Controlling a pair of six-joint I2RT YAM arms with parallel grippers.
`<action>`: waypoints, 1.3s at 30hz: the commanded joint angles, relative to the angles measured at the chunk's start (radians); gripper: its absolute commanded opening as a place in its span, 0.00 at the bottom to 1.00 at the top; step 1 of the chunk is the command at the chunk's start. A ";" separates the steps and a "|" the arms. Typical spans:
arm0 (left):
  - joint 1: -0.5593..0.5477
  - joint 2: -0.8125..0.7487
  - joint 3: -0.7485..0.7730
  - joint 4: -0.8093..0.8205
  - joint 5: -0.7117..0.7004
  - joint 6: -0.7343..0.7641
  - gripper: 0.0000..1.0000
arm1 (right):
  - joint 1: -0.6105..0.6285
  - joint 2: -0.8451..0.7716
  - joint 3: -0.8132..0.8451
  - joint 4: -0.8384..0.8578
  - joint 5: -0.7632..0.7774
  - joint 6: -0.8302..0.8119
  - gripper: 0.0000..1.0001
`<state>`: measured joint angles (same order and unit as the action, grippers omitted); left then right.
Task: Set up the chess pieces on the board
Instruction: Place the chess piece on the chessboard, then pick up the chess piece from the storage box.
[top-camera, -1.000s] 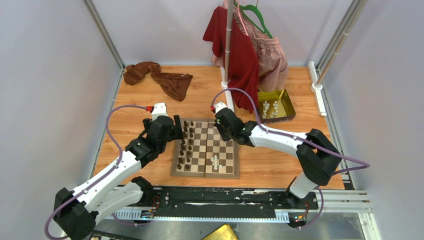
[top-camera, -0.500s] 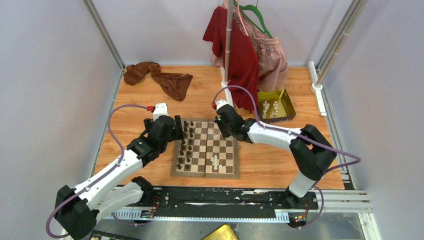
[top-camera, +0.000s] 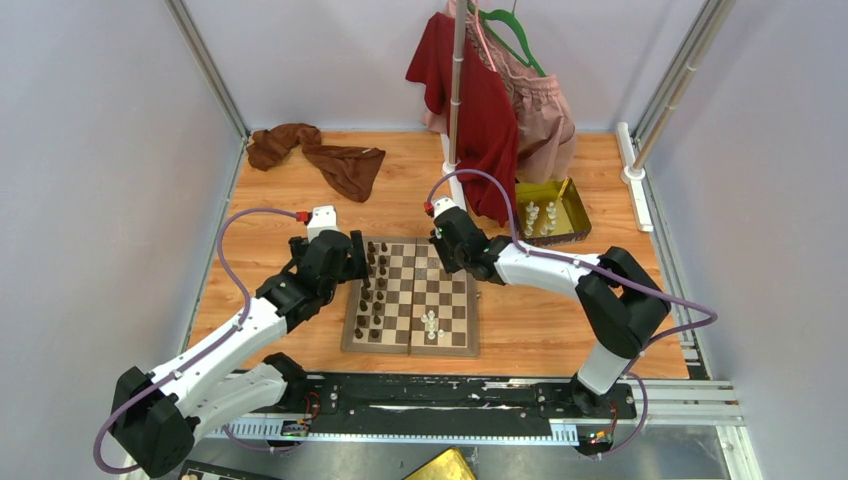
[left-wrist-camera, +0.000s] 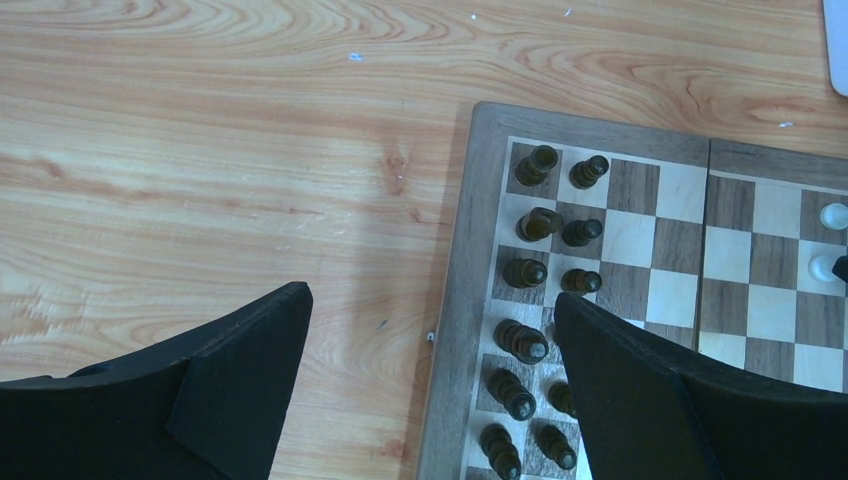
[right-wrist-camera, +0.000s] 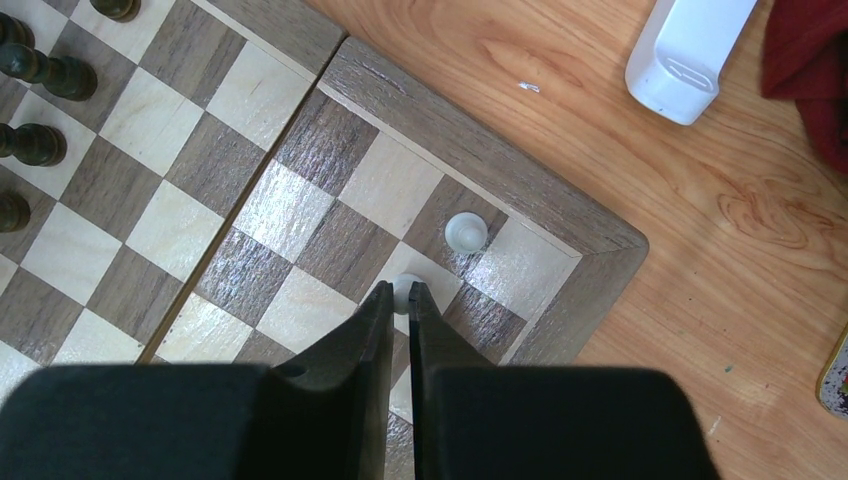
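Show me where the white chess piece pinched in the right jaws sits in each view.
Right wrist: the white piece at picture centre, in the jaws of the right gripper, beside a loose white piece near the corner of the board.
Left wrist: the white piece at the right edge, lower of two white ones.
Top external: not visible; the right gripper covers it.
Shared landmark: the board's centre seam.

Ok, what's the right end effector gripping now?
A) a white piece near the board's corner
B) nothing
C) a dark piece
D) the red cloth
A: the right end effector pinches a white piece on the board, beside a second white piece near the corner.
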<state>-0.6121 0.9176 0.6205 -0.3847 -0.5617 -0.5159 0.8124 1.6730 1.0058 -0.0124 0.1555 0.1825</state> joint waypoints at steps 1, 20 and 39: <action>-0.008 0.005 0.005 0.032 -0.021 -0.005 1.00 | -0.013 0.010 0.012 0.003 -0.007 -0.005 0.16; -0.009 -0.018 0.007 0.017 -0.016 -0.013 1.00 | 0.055 -0.182 -0.037 -0.075 0.028 -0.002 0.32; -0.009 -0.033 -0.005 0.018 -0.011 -0.017 1.00 | 0.367 -0.395 -0.273 -0.175 0.076 0.073 0.44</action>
<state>-0.6121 0.9047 0.6205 -0.3759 -0.5610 -0.5167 1.1446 1.2892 0.7528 -0.1619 0.2001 0.2218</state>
